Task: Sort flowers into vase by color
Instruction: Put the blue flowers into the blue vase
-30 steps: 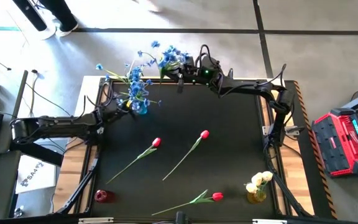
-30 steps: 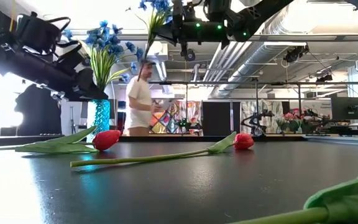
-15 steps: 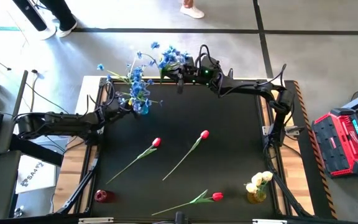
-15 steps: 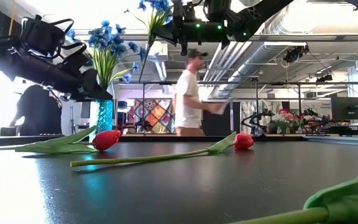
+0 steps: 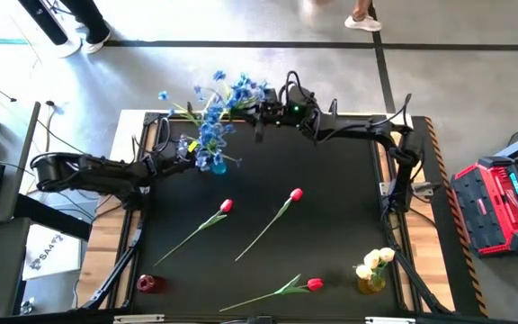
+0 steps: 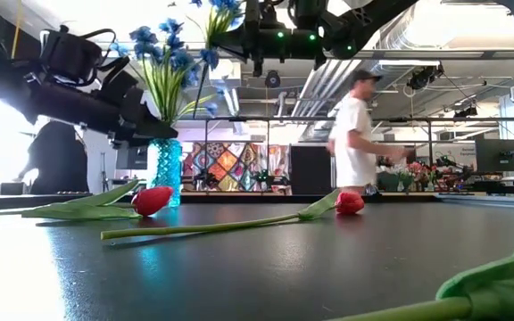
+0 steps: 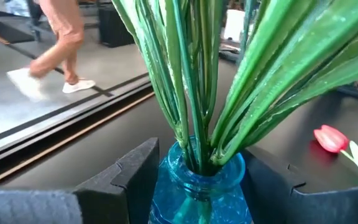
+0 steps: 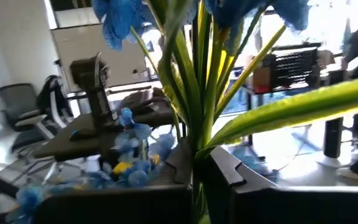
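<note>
A blue glass vase with blue sprays stands at the table's far left, between the fingers of my left gripper. My right gripper is shut on another blue flower spray, high over the far edge and just right of the vase. Three red tulips lie flat on the black tabletop. Pale yellow tulips stand in a yellow vase at the near right. My left gripper has the blue vase's upper body, just below the neck, between its two fingers. They come in nearly level from the table's left. The vase stays upright; whether its foot rests on the table I cannot tell. My right gripper pinches the spray's green stems between its two fingers, which reach about level toward the table's left. The spray is lifted clear of the table, with its blossoms above the fingers. The stems' lower ends are hidden behind the fingers.
A small red vase stands at the near left corner. The middle of the table between the tulips is bare black surface. A person walks across the room behind the table.
My left gripper has moved toward the table's right and a little nearer, taking the blue vase with it. The vase has stayed upright, and its bouquet now reaches under the spray held by my right gripper. The person behind has walked to the right.
</note>
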You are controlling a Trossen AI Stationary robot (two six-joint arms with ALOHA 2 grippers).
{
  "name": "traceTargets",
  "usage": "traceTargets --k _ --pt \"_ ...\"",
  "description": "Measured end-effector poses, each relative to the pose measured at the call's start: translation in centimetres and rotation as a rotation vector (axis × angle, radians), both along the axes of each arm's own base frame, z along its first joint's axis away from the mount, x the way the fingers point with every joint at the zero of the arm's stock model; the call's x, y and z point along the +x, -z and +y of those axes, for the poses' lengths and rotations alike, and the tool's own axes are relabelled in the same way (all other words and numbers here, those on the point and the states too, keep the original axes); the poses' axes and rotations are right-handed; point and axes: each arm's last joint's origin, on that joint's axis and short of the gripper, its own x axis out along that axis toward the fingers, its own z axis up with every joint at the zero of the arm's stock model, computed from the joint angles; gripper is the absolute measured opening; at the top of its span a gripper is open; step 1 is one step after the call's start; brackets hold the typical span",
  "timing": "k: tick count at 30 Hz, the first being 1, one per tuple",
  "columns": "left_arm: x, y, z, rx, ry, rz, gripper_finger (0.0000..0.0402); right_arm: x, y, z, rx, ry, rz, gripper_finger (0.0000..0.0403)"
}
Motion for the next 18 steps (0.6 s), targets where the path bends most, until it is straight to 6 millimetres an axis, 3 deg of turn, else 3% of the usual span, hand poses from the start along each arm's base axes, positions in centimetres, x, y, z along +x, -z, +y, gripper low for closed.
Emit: traceTargets --k 6,18 --pt "1.3 0.0 0.1 0.037 0.071 0.050 0.0190 1.4 1.5 1.4 0.009 -0.053 0.006 0.0000" --pt "2.0 0.2 -0.6 0.057 0.124 0.070 0.0190 1.5 1.3 1.7 -0.066 -0.045 -0.023 0.0000"
